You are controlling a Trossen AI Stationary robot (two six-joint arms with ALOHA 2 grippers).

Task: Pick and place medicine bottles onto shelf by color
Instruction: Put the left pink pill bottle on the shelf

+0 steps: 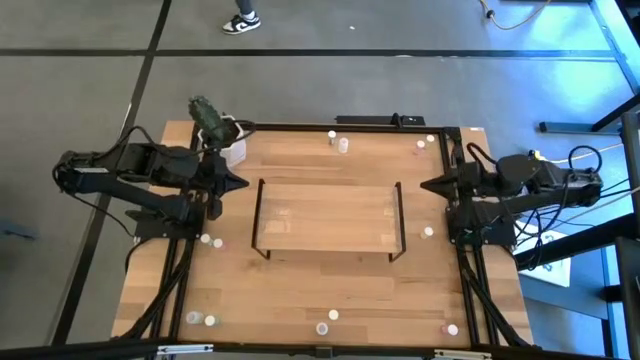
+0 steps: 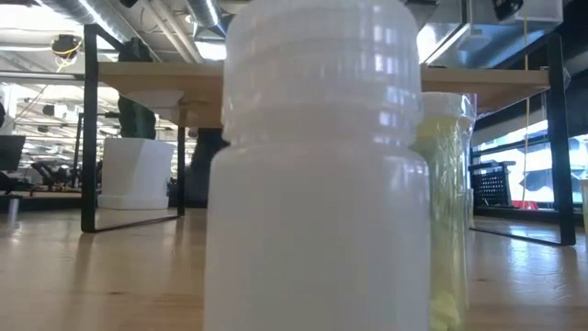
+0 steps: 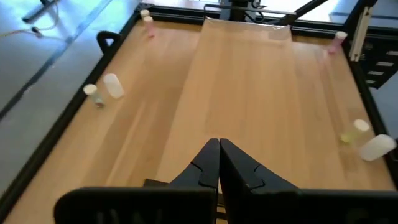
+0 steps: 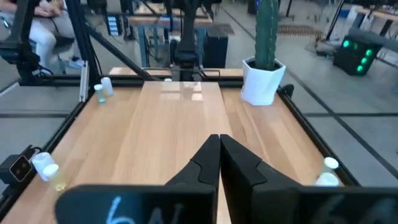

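- Closest to the low camera stands a white bottle [image 2: 317,165], ribbed at the cap, with a yellow bottle [image 2: 447,211] just behind it.
- The other medicine bottles [image 1: 322,327] are tiny and pale-capped, scattered along the table's [image 1: 300,290] edges and corners, with a few near the arm bases.
- The shelf [image 1: 328,217], a light-wood board with black end frames, sits mid-table with nothing on it, and bare wood lies open on all sides.
- The left gripper [image 1: 240,182] hovers beside the shelf's left end, fingers pressed together, empty.
- The right gripper [image 1: 428,186] mirrors it at the right end, also closed and empty.
- A cactus pot [image 4: 262,81] stands at the far left corner.
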